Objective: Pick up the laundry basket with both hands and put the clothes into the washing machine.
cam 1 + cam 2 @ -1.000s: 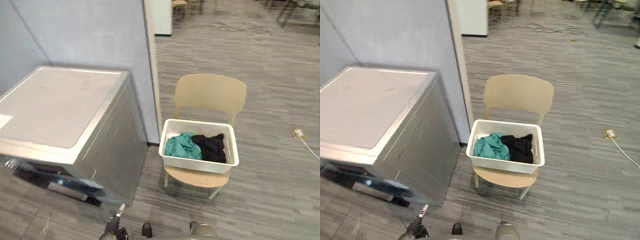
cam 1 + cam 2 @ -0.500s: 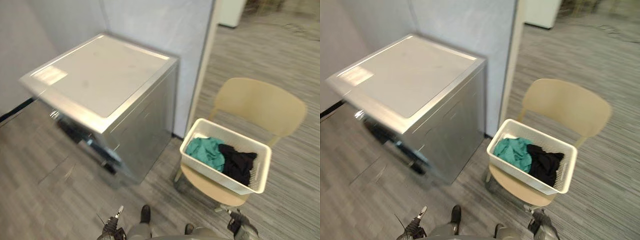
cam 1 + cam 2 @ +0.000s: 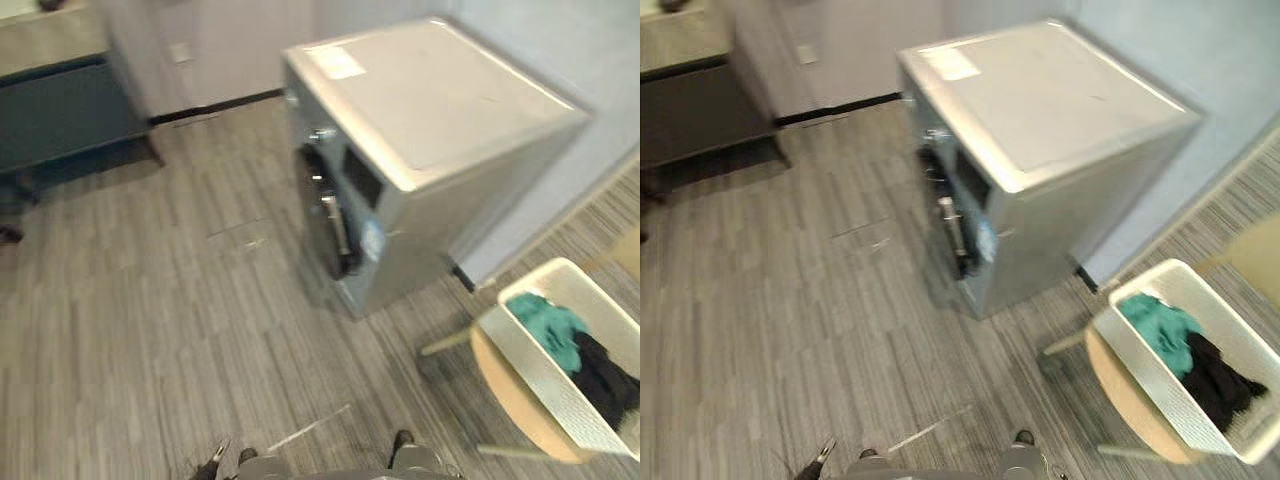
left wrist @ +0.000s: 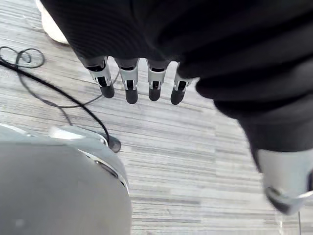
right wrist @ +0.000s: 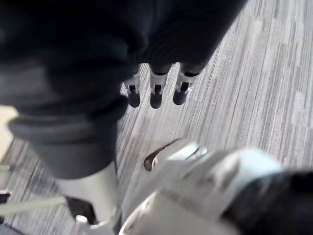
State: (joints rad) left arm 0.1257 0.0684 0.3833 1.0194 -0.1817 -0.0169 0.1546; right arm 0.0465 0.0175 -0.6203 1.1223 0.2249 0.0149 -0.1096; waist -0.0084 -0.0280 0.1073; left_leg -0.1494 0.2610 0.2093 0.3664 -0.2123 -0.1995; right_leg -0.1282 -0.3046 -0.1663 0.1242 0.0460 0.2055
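Laundry basket (image 3: pixel 1150 380) is seen at 4 o'clock on the chair (image 3: pixel 1125 405), with clothes (image 3: pixel 1165 328) inside and one end cut off in the left eye view. The washing machine (image 3: pixel 1040 110) is at 1 o'clock; its door is shut. Left robot hand (image 4: pixel 129 81) and right robot hand (image 5: pixel 156 88) are held wide, with nothing grasped. The camera is swung left since earlier; the basket is unmoved.

Bare floor (image 3: pixel 150 300) spreads before the washing machine (image 3: pixel 430 120); the chair (image 3: pixel 505 395) bearing the laundry basket (image 3: pixel 545 385) stands nearby.
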